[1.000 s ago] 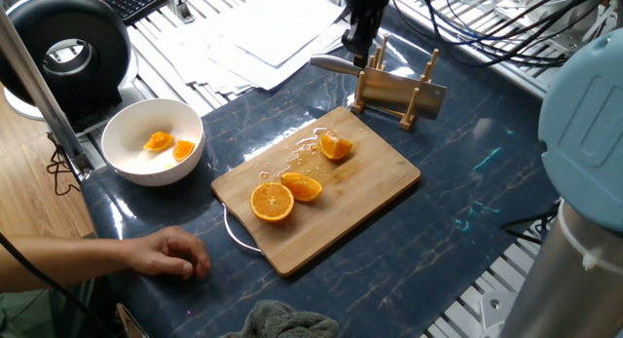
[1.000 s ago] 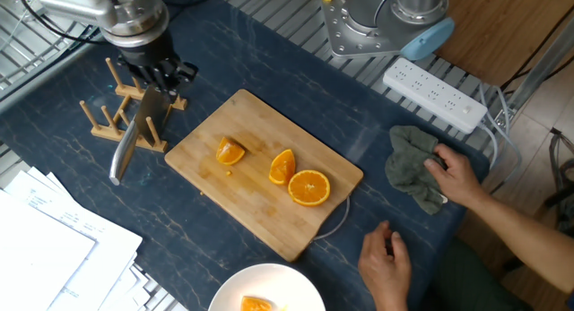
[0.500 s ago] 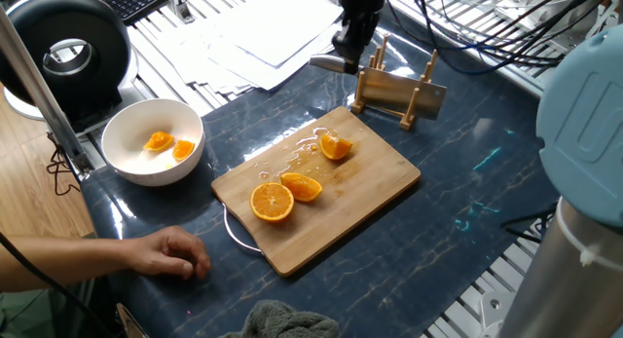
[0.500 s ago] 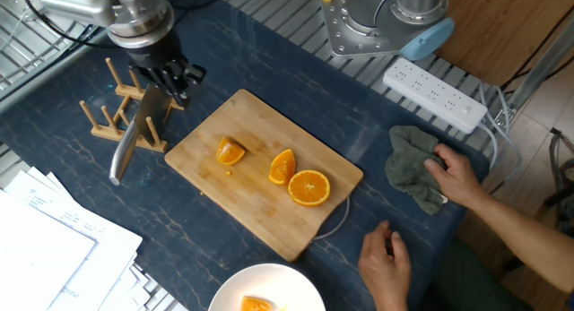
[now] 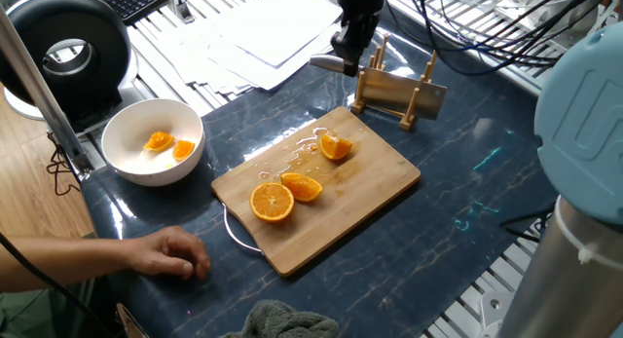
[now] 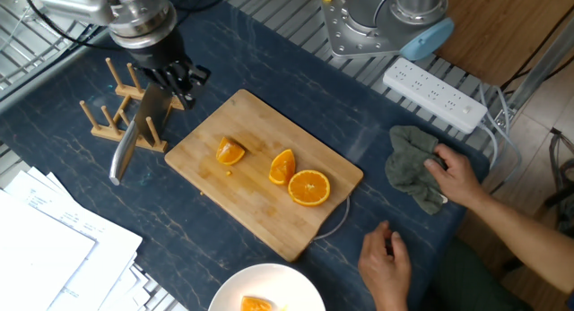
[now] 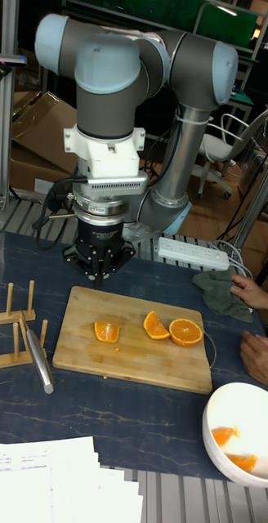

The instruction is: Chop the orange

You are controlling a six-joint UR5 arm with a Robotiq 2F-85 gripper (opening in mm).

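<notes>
Three cut orange pieces lie on the wooden cutting board (image 6: 269, 221): a face-up half (image 6: 309, 186), a wedge (image 6: 282, 165) and a smaller piece (image 6: 230, 151). The one fixed view shows them too: the half (image 5: 272, 202), the wedge (image 5: 303, 187) and the small piece (image 5: 336, 145). The knife (image 6: 130, 141) rests in the wooden rack (image 6: 112, 114) with its blade jutting out beyond it. My gripper (image 6: 177, 82) hovers just above the rack's board-side end. It is closed, holds nothing and stands apart from the knife (image 7: 37, 355). From the tall fixed view, my gripper (image 7: 101, 274) hangs over the board's far left edge.
A white bowl (image 5: 117, 124) with two orange pieces stands left of the board. A person's hand (image 5: 165, 252) rests near the board's front. In the other fixed view the second hand (image 6: 457, 177) touches a grey cloth (image 6: 408, 163). Papers (image 5: 263, 31) lie left of the rack.
My gripper has drifted a little away from the knife handle, toward the board side. The knife has stayed in the rack. The orange pieces have not moved.
</notes>
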